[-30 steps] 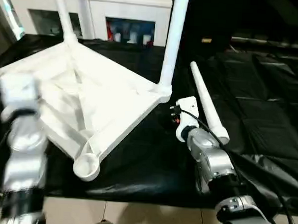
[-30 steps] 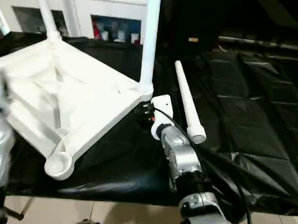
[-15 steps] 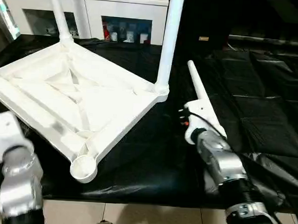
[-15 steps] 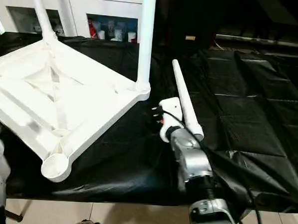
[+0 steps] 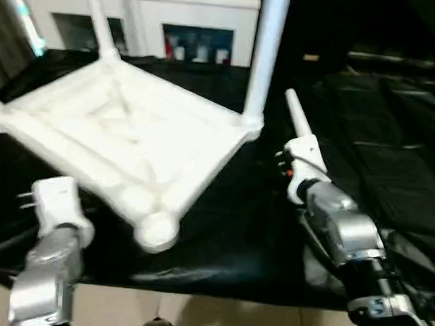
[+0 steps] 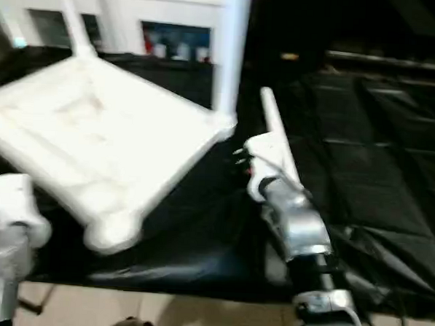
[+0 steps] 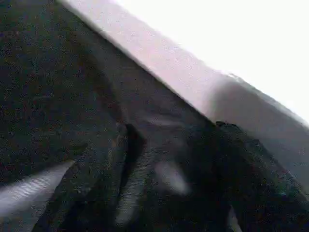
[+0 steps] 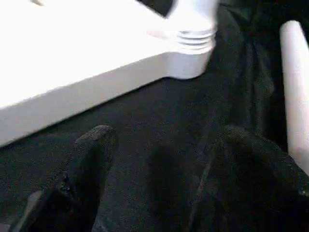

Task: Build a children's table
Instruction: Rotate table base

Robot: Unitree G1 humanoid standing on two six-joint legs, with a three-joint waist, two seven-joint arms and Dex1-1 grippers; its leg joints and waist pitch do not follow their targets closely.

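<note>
Here, my right gripper (image 8: 159,159) hangs spread over crinkled black sheeting (image 5: 392,172), near the smooth tabletop's (image 5: 124,136) ribbed corner socket (image 8: 193,43). Left gripper (image 7: 169,174): low over the sheeting, beside the tabletop's edge.

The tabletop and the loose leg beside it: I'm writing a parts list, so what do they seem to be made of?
The tabletop looks like moulded white plastic with a smooth, slightly glossy finish; its upturned underside shows raised ribs and rounded corner sockets. The loose leg, lying on the black sheet, looks like matching white plastic tube, though hollowness can't be confirmed.
</note>
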